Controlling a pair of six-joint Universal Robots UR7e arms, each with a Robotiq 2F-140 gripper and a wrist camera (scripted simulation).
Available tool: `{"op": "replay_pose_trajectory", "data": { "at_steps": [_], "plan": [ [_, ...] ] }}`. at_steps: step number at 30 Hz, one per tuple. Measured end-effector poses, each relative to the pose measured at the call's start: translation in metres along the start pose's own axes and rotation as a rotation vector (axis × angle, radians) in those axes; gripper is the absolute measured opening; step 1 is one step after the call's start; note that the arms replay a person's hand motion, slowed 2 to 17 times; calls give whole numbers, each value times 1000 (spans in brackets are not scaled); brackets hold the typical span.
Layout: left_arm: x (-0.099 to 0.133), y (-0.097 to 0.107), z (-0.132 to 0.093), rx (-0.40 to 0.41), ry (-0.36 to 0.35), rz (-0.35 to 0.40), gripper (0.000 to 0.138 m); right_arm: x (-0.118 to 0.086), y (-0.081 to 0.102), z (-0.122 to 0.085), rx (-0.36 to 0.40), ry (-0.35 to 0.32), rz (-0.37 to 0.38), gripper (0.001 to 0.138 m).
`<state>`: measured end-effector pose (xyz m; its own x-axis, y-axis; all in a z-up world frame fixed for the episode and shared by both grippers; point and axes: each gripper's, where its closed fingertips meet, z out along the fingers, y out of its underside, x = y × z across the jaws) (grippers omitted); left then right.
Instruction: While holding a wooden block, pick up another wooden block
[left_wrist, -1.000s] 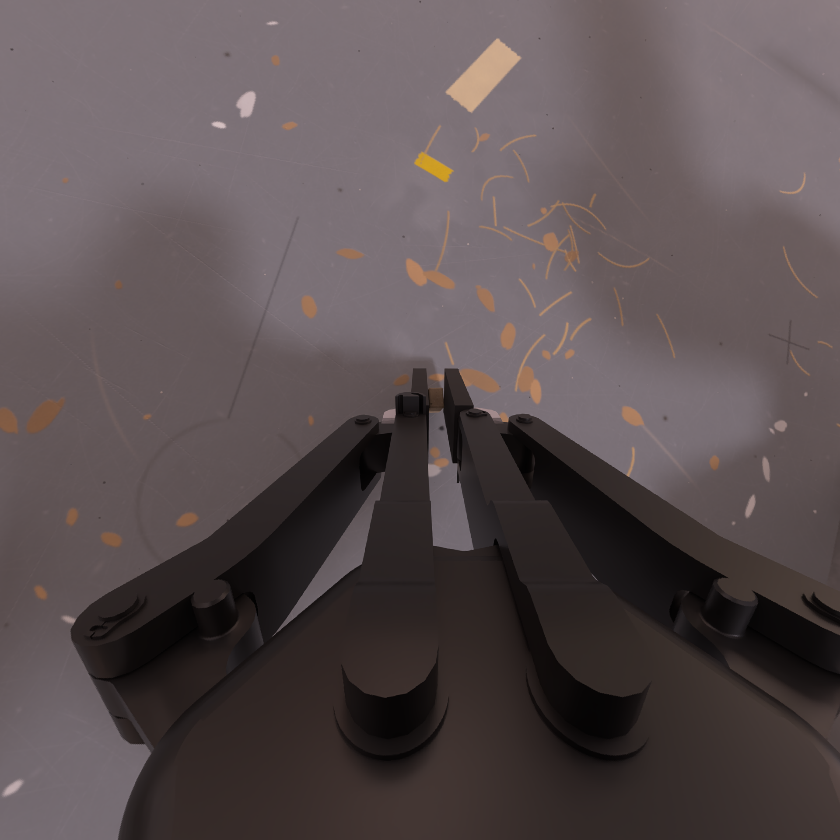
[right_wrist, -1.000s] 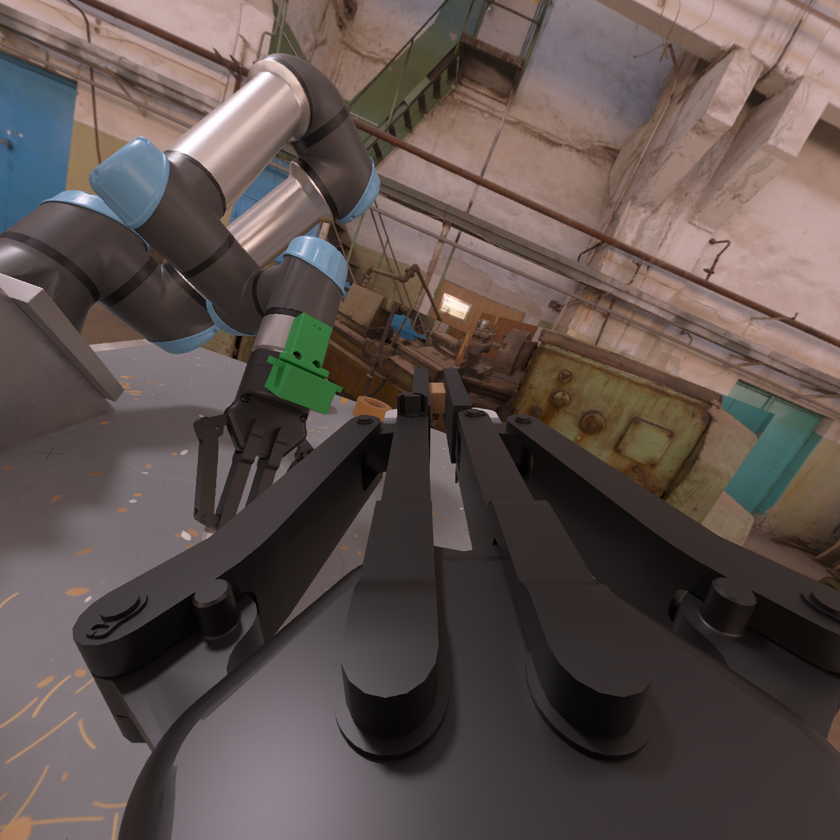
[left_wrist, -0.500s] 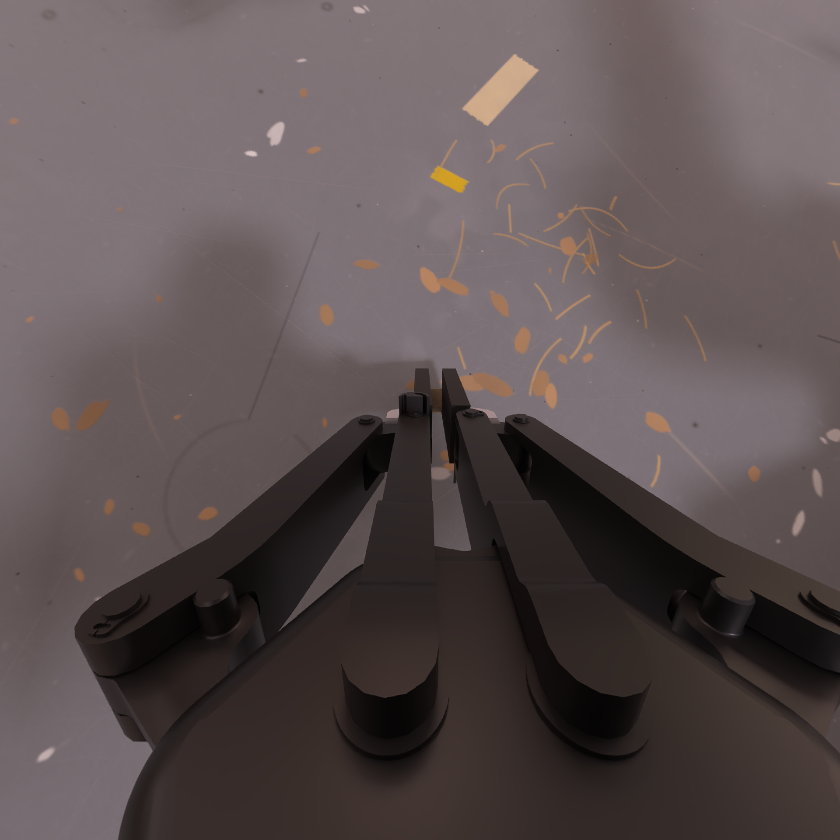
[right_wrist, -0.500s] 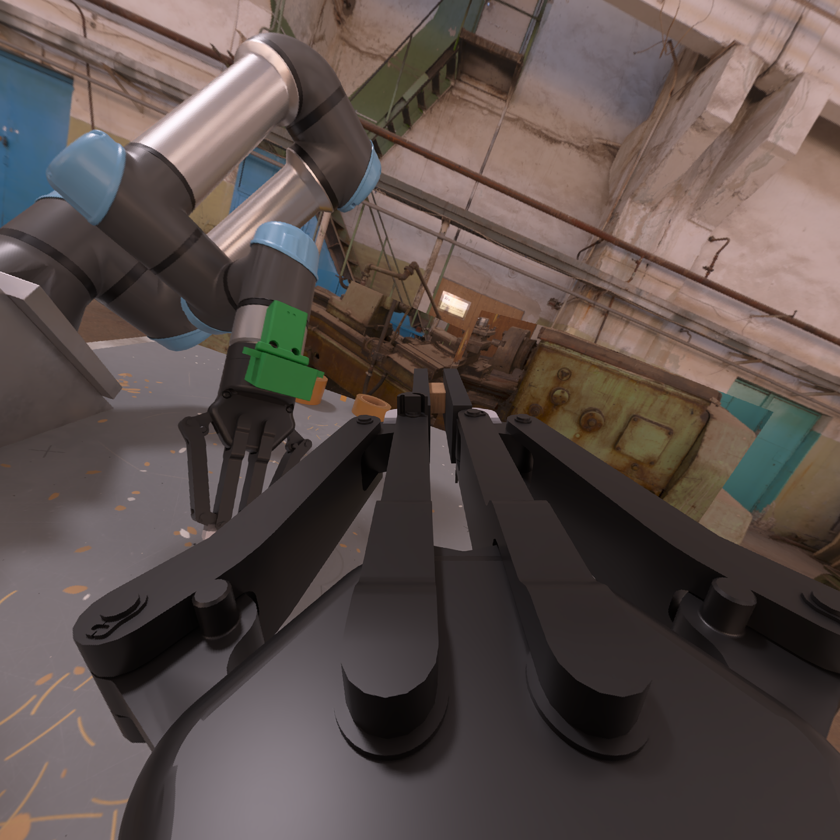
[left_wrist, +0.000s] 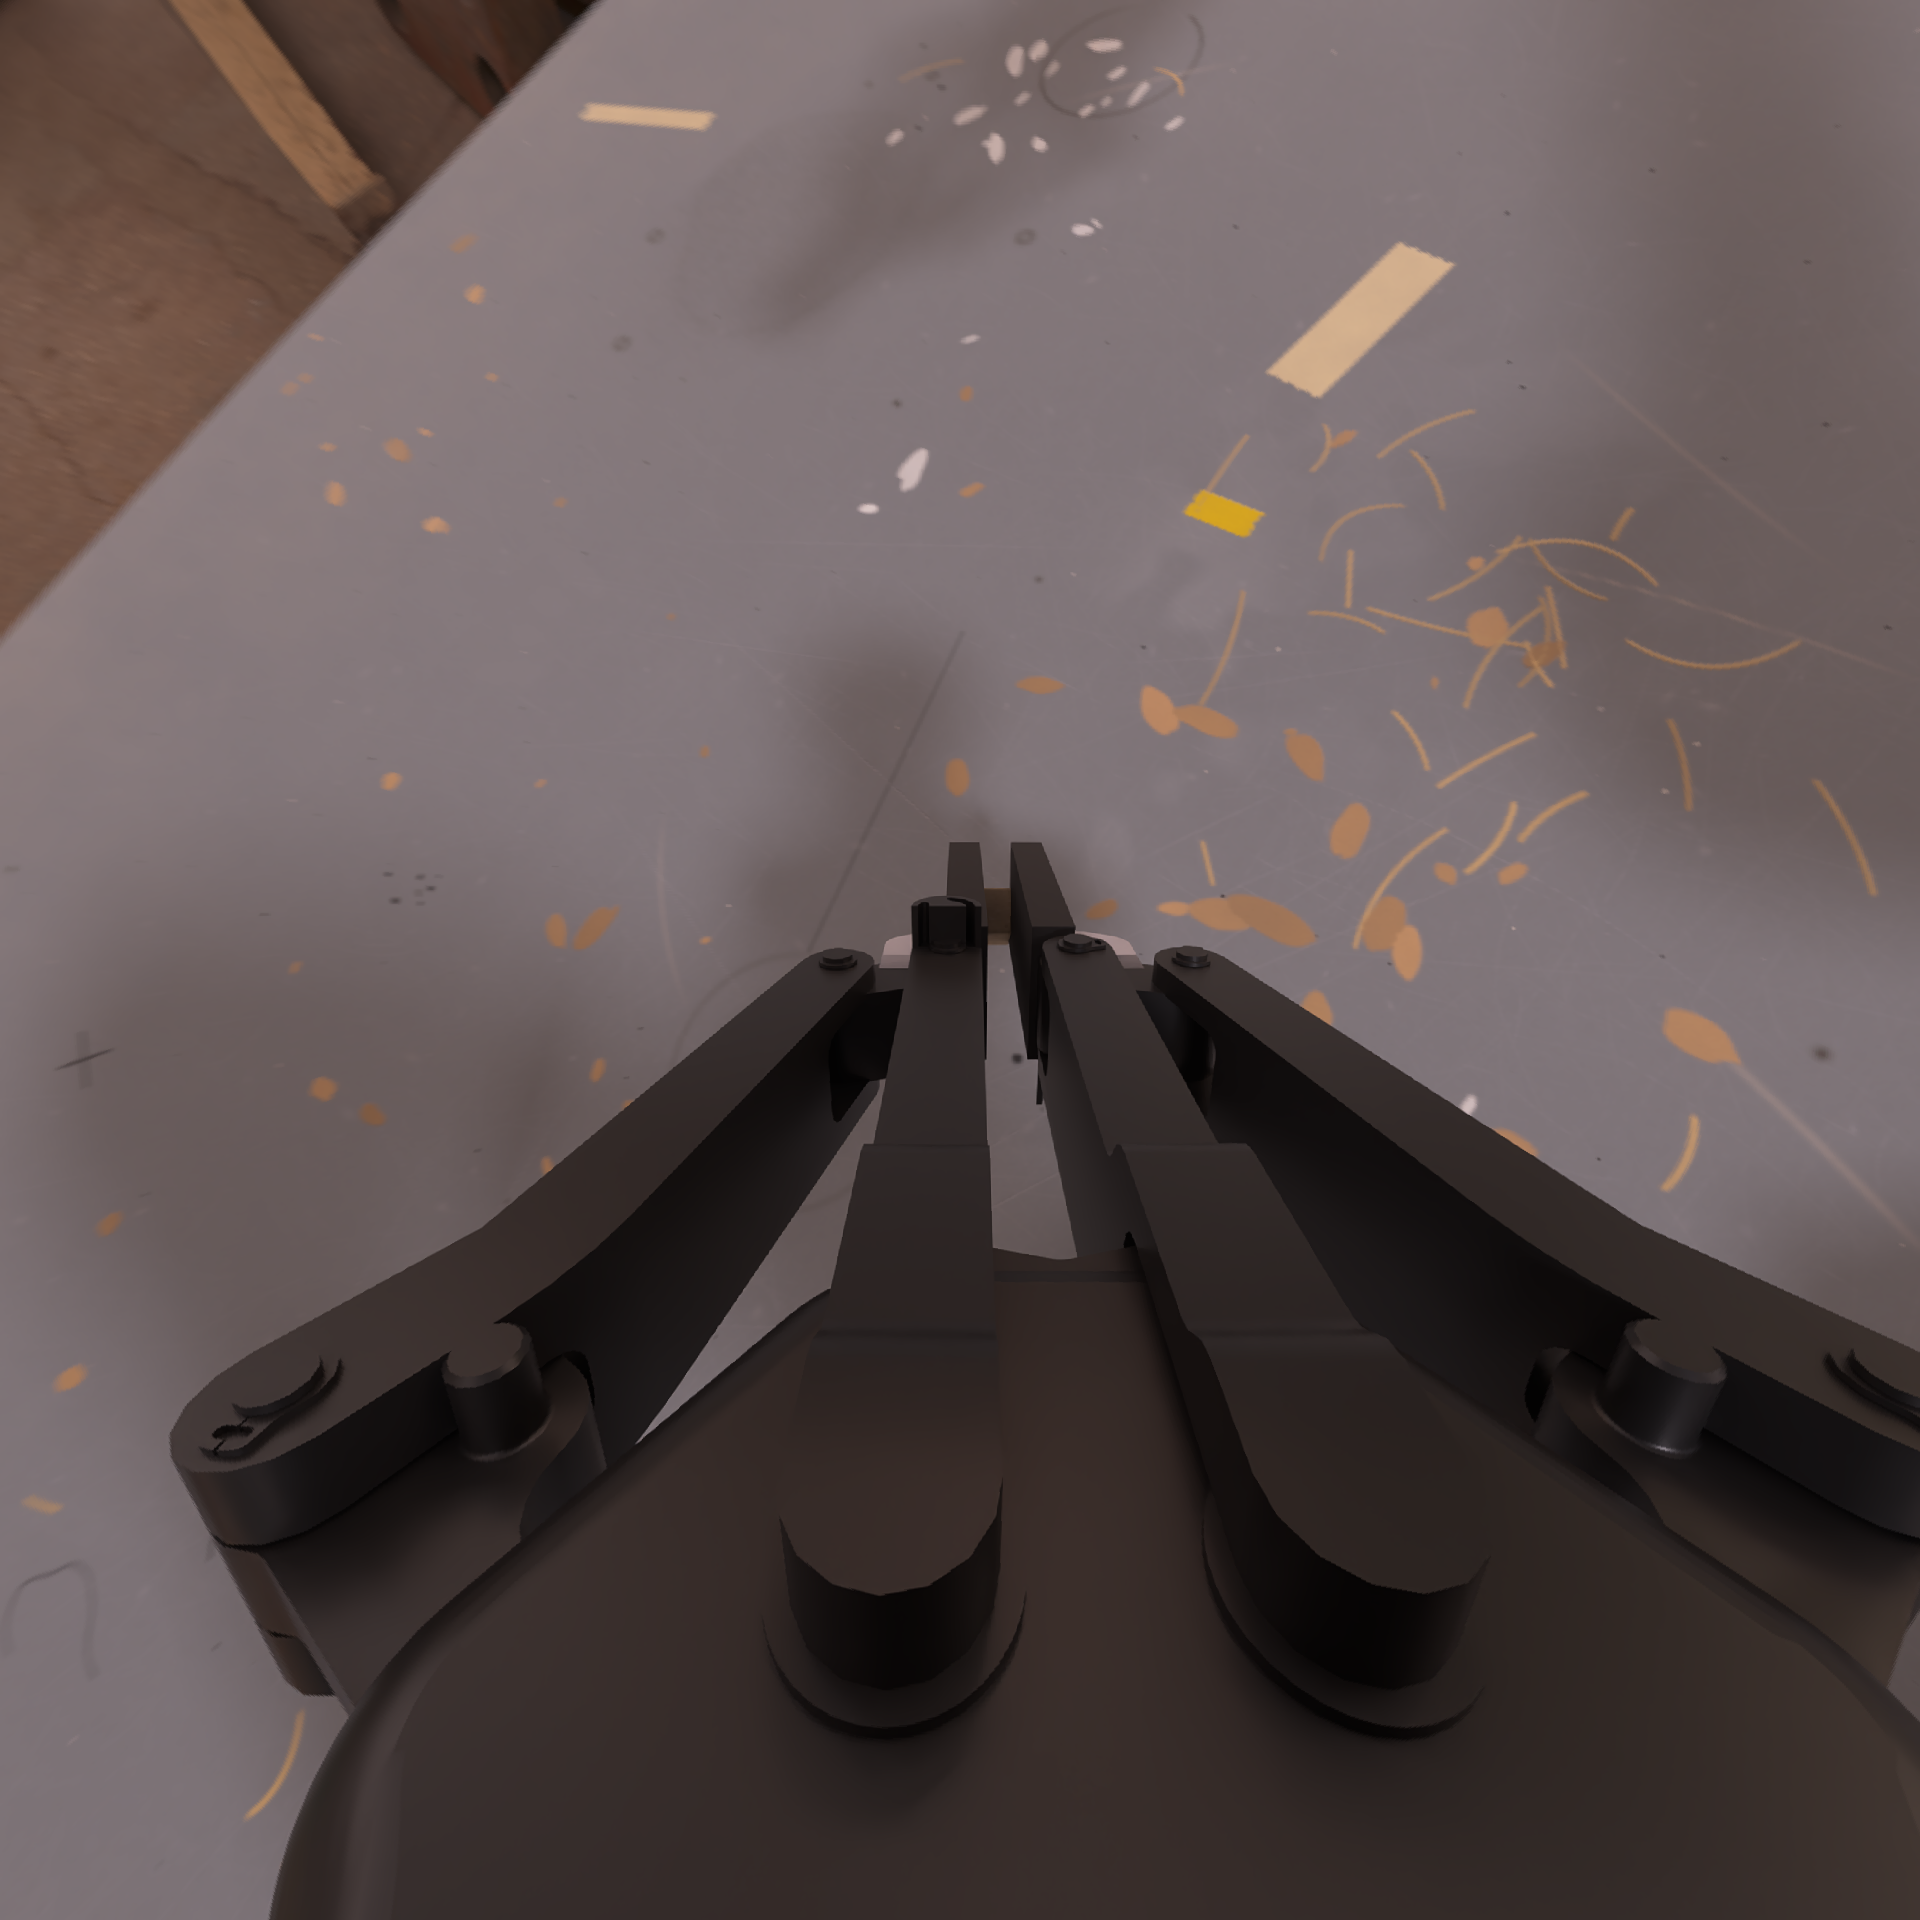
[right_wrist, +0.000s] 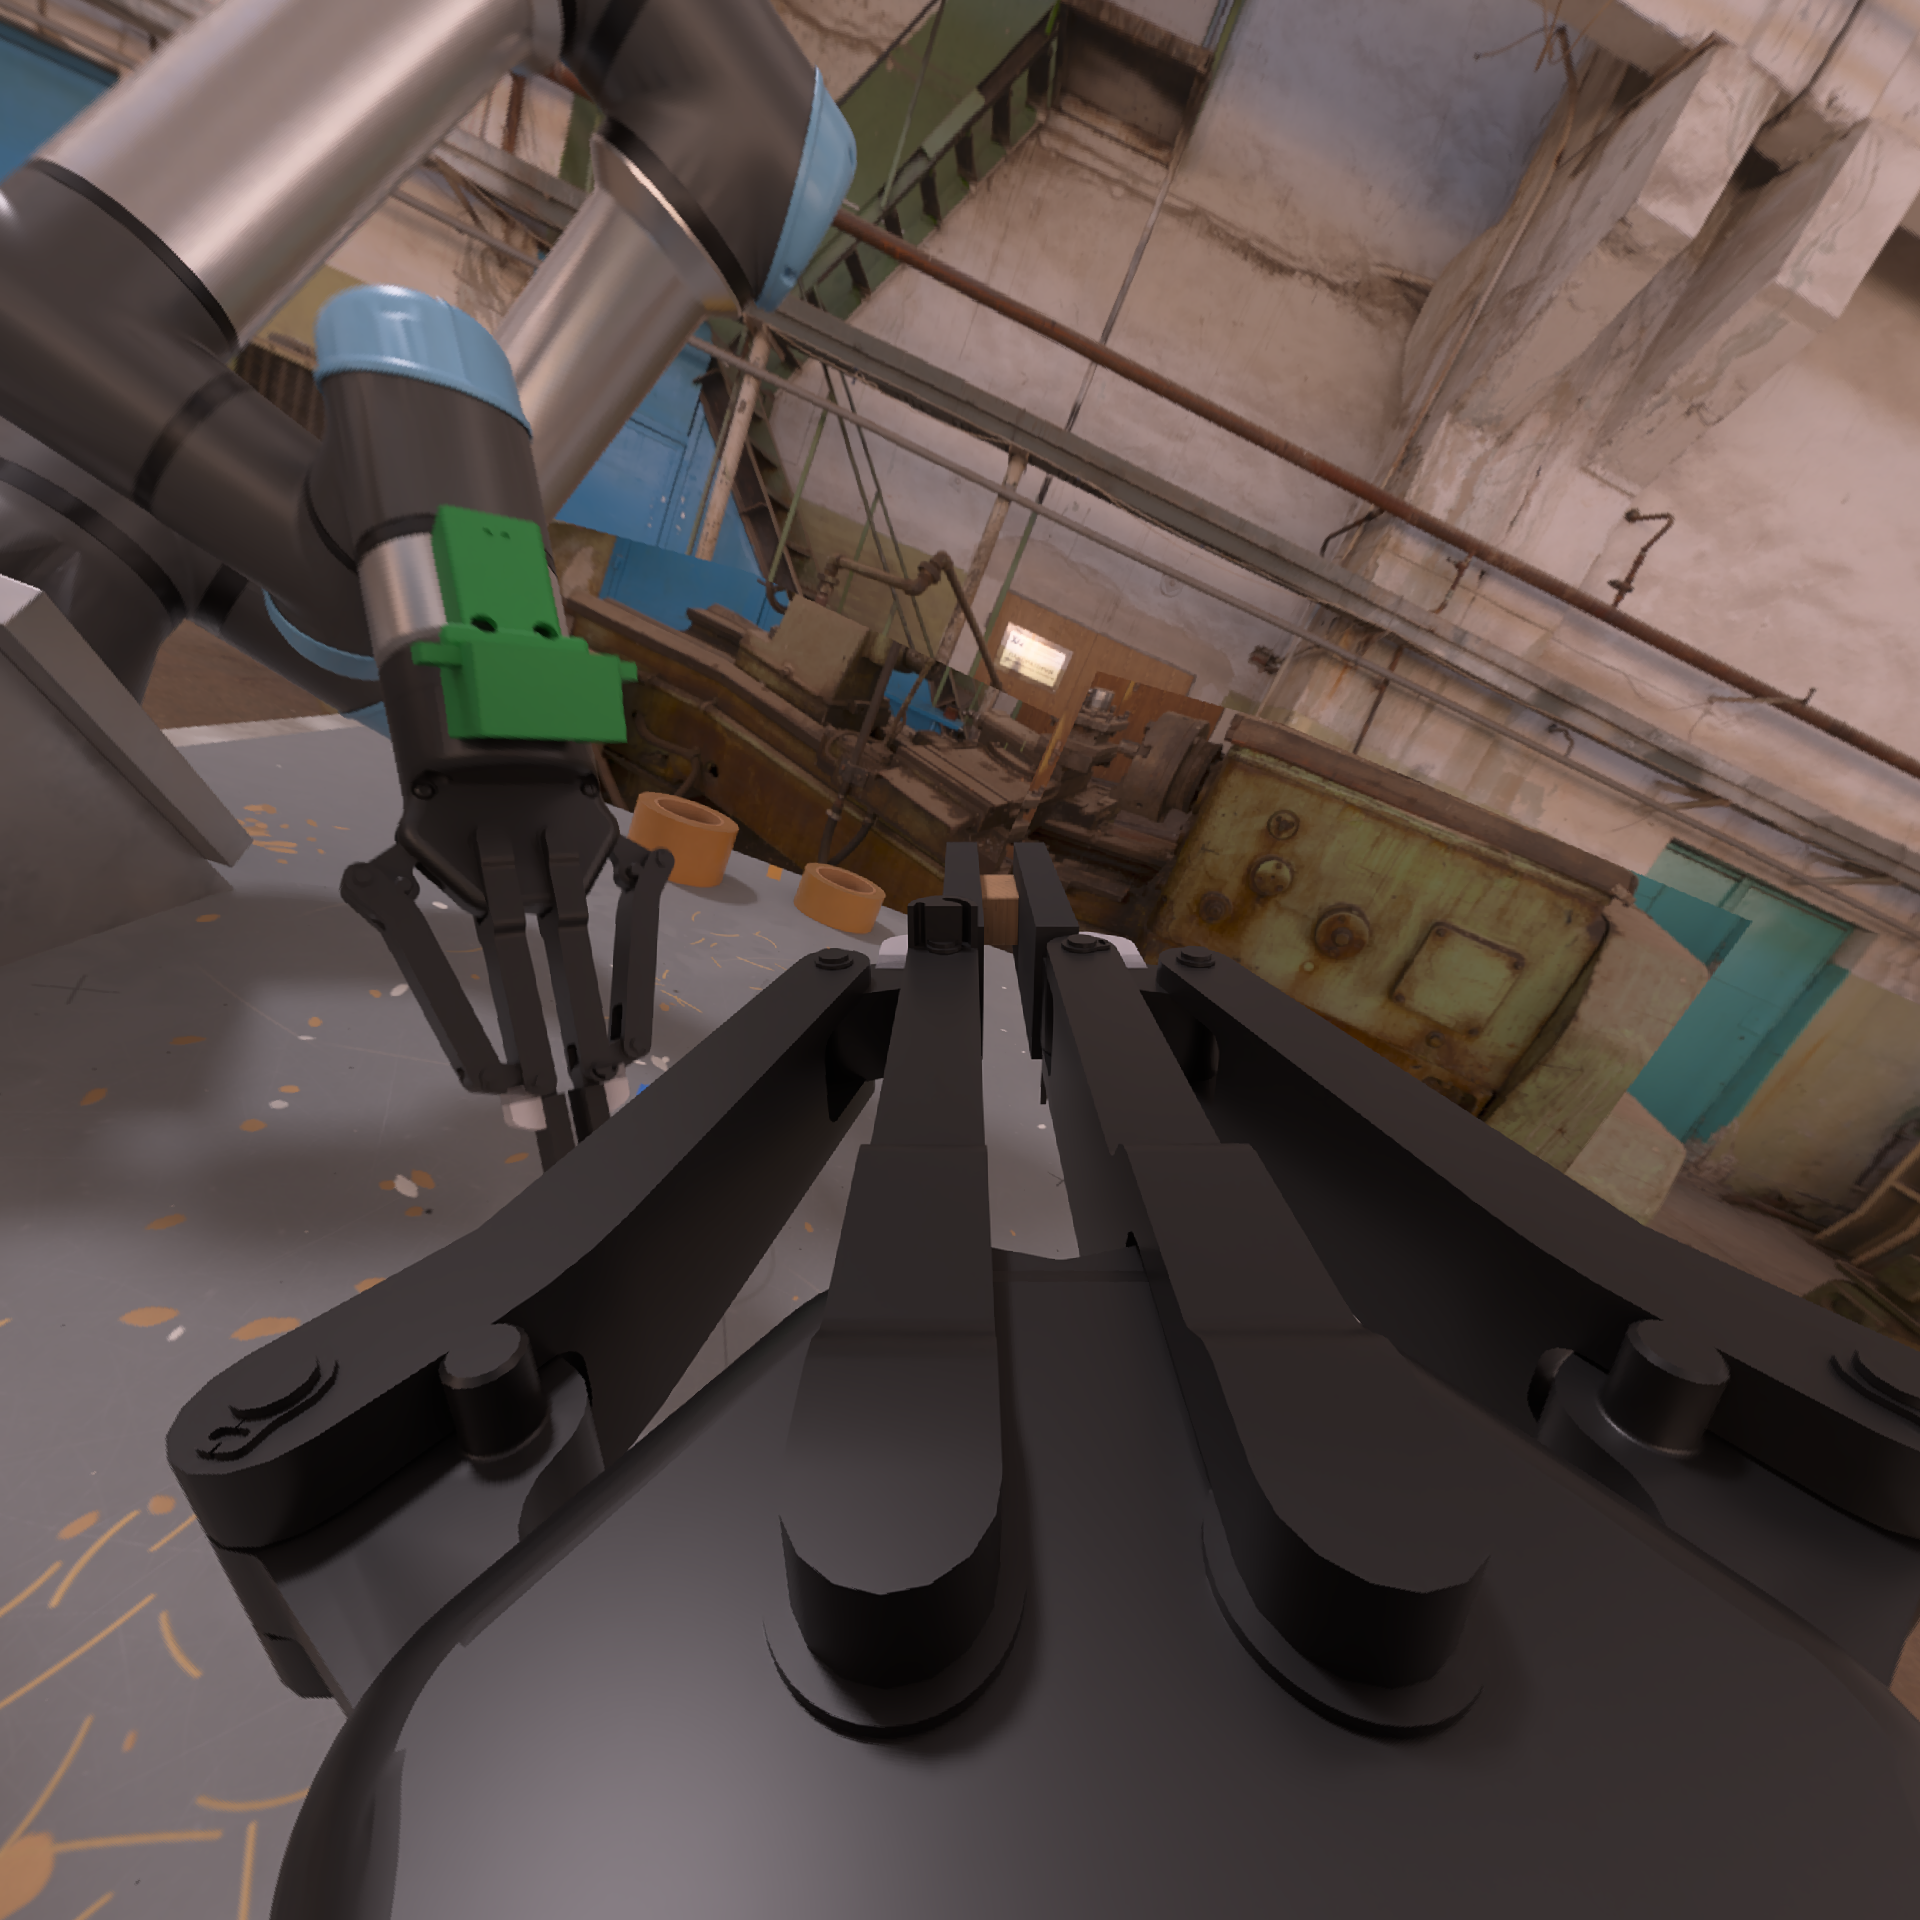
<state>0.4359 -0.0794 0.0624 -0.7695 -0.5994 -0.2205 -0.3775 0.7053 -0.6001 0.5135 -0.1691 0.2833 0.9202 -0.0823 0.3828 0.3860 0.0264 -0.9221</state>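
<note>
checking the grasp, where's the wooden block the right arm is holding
In the right wrist view the wooden block sits clamped between the tips of the right gripper, at centre frame, raised above the grey table, right of the two orange rings.

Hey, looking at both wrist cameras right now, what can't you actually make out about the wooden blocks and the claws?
- Left wrist view: the wooden block in the left claw shows only as a sliver; the fingers hide the rest.
- Right wrist view: the block in the right claw is mostly hidden by its fingers.
- Right wrist view: the left claw's tips are cut off by the right claw's linkage, so its block is unseen there.
</note>
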Motion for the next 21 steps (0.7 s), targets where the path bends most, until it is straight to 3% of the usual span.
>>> {"op": "replay_pose_trajectory", "data": {
  "at_steps": [8,21],
  "plan": [
    [-29,-17,-33,37,-158,3,8,-1,6,7,-63,28,-45,9],
    [-75,-43,-93,28,-426,91,8,-1,21,25,-229,112,-191,9]
  ]
}}
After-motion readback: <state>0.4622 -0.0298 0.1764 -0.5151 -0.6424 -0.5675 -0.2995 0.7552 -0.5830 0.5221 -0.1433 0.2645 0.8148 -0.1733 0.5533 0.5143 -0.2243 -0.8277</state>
